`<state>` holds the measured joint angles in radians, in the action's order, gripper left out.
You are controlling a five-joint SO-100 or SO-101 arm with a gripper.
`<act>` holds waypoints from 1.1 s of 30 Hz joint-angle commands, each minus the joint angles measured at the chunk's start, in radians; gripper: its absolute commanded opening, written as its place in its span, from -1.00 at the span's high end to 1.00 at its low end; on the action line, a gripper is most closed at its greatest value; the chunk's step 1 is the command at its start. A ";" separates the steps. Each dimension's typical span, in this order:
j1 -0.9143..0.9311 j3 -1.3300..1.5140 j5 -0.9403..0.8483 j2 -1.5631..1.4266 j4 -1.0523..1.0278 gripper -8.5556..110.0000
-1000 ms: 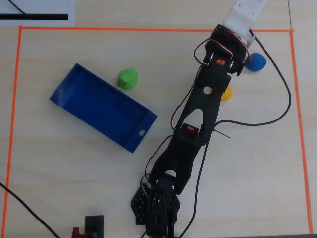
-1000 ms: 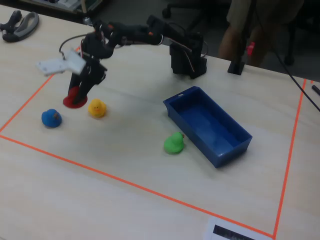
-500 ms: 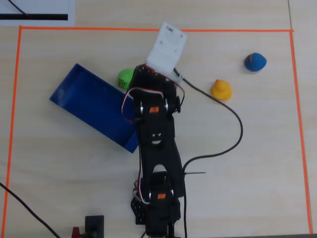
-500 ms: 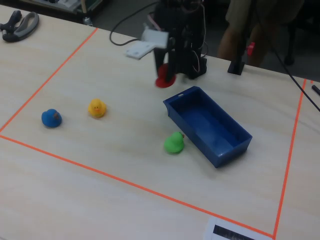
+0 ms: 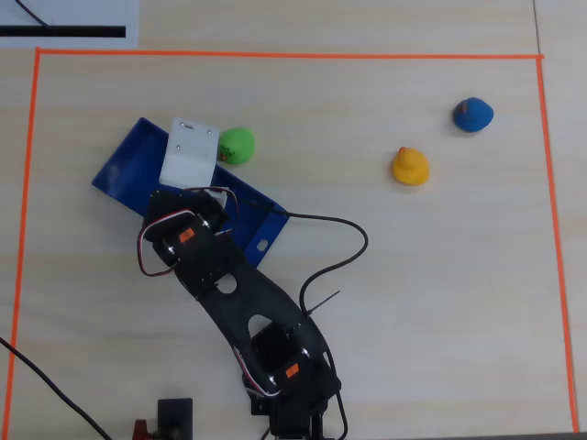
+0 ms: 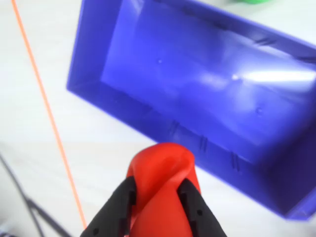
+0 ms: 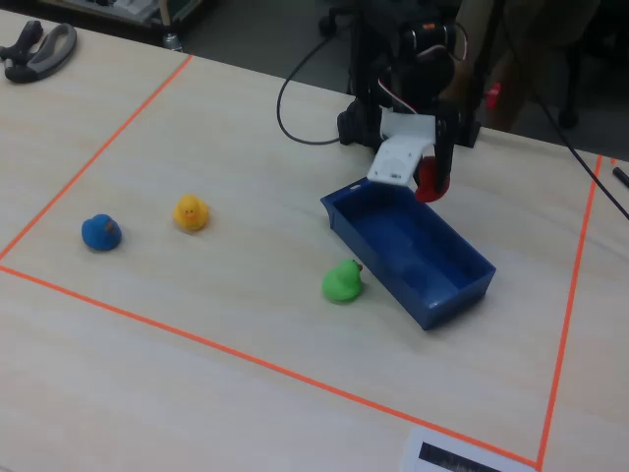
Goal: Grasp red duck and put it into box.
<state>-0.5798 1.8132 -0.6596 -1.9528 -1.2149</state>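
Duck [image 6: 163,182] sat pinched between the two black fingers [image 6: 121,207] of the tool [image 6: 158,217] in the wrist view, low in the picture at 6 o'clock. The box [image 6: 123,111] lay ahead of it at about 1 o'clock, its near wall just beyond the duck, its long axis running from 10 to 4 o'clock. The duck was not yet over the inside, by my reading.

From overhead, the arm hid the duck; the tool's white part [image 5: 188,151] hung over the box [image 5: 119,170], which ran from 10 to 4 o'clock, with a green duck [image 5: 237,145] just beside its far wall.

The fixed view showed the duck [image 7: 428,182] held by the box's [image 7: 447,295] long wall nearest the arm, at about 12 o'clock from the box's middle. A short carry across that wall should put the duck over the floor.
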 commanded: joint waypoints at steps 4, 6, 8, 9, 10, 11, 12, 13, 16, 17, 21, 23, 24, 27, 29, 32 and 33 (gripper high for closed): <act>0.035 -0.054 -0.061 0.114 0.121 0.84; 0.057 -0.054 -0.095 0.147 0.146 0.65; 0.077 -0.051 -0.124 0.164 0.153 0.51; 0.086 -0.048 -0.138 0.167 0.153 0.45; 0.094 -0.041 -0.153 0.169 0.153 0.40; 0.103 -0.040 -0.169 0.172 0.149 0.36; 0.115 -0.040 -0.184 0.175 0.143 0.34; 0.130 -0.040 -0.195 0.175 0.143 0.34; 0.190 -0.051 -0.225 0.152 0.129 0.33; 0.213 -0.055 -0.236 0.130 0.117 0.34; 0.307 -0.051 -0.284 -0.063 0.028 0.84; 0.348 0.037 -0.310 -0.249 0.012 0.85; 0.368 0.091 -0.324 -0.345 0.003 0.85; 0.433 0.238 -0.362 -0.594 -0.052 0.85; 0.492 0.371 -0.408 -0.741 -0.052 0.85; 0.577 0.646 -0.482 -0.954 -0.011 0.85; 0.595 0.739 -0.506 -1.011 -0.003 0.85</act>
<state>-0.0184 2.4068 -1.0953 -2.6937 -1.2487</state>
